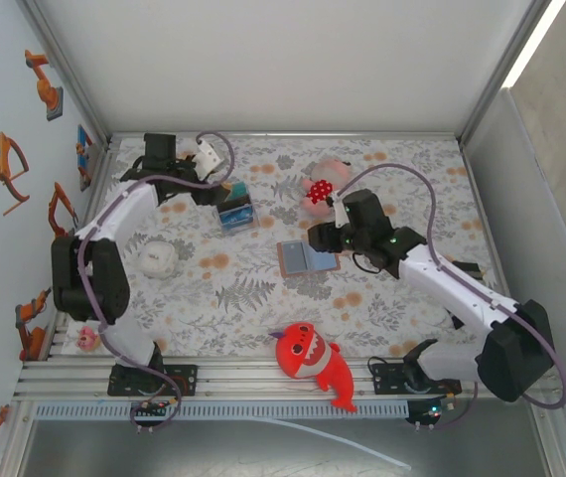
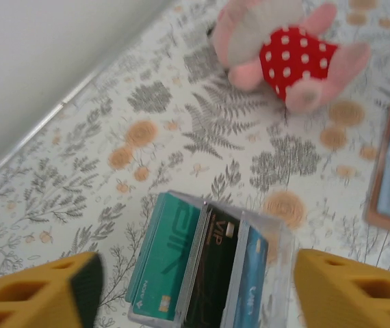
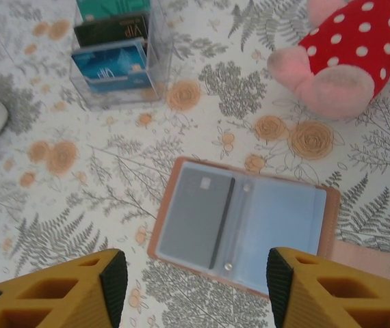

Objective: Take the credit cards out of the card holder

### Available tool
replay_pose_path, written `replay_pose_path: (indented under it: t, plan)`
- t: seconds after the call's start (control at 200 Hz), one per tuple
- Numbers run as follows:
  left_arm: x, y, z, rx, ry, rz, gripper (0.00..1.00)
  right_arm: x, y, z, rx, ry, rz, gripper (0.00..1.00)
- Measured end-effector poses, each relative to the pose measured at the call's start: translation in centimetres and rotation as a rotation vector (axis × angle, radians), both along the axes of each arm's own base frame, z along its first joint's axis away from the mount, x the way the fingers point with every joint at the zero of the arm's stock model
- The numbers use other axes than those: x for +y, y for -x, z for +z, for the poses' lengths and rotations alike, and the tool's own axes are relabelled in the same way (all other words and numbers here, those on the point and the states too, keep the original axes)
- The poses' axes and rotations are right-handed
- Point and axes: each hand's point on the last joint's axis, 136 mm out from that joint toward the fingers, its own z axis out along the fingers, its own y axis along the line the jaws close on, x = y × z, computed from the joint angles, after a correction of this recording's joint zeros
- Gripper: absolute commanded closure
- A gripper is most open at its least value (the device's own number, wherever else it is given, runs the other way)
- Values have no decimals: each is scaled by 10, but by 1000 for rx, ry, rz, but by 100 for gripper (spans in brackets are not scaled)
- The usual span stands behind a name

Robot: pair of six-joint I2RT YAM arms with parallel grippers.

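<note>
A tabletop [image 1: 253, 298] under a cloth of grey ferns and orange flowers sits between white walls [image 1: 283, 60]; robot stickers [image 1: 3, 164] dot the left one. One brown card holder [image 1: 307, 258] lies open at the middle, under the right tool [image 3: 195, 280], released. Three credit cards [image 2: 171, 253], teal, black and blue, stand in one clear rack [image 2: 280, 239] beneath the left tool [image 2: 195, 273], also released. Two plush toys: a pink doll [image 1: 321, 187], a red shark [image 1: 313, 363]. One white ball [image 1: 157, 258].
</note>
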Motion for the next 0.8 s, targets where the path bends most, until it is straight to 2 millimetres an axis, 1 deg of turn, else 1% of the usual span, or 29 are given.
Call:
replay_pose_path:
  t: [0.01, 0.03, 0.095, 0.205, 0.265, 0.31, 0.421, 0.506, 0.641, 0.796]
  plan:
    - [0, 2, 1, -2, 5, 9, 0, 0, 0, -2, 4, 8, -1, 46]
    - [-1, 6, 4, -15, 11, 18, 3, 2, 1, -4, 10, 22, 1, 46]
    - [-3, 20, 9, -33, 31, 61, 3, 8, 3, -14, 29, 77, 9, 46]
    - [-6, 45, 9, -59, 50, 135, 3, 19, 6, -27, 58, 152, 28, 46]
    - [-4, 55, 10, -63, 69, 187, 3, 25, 8, -36, 75, 191, 41, 46]
    - [1, 60, 12, -67, 88, 239, 3, 28, 9, -42, 85, 215, 48, 46]
    - [23, 69, 23, -87, 175, 399, 3, 37, 12, -59, 116, 271, 72, 50]
    - [37, 77, 28, -85, 249, 504, 3, 43, 14, -74, 143, 314, 89, 50]
    - [54, 85, 23, -47, 324, 638, 3, 53, 14, -94, 180, 371, 110, 49]
    - [65, 90, 16, 5, 372, 731, 3, 58, 11, -112, 209, 421, 121, 47]
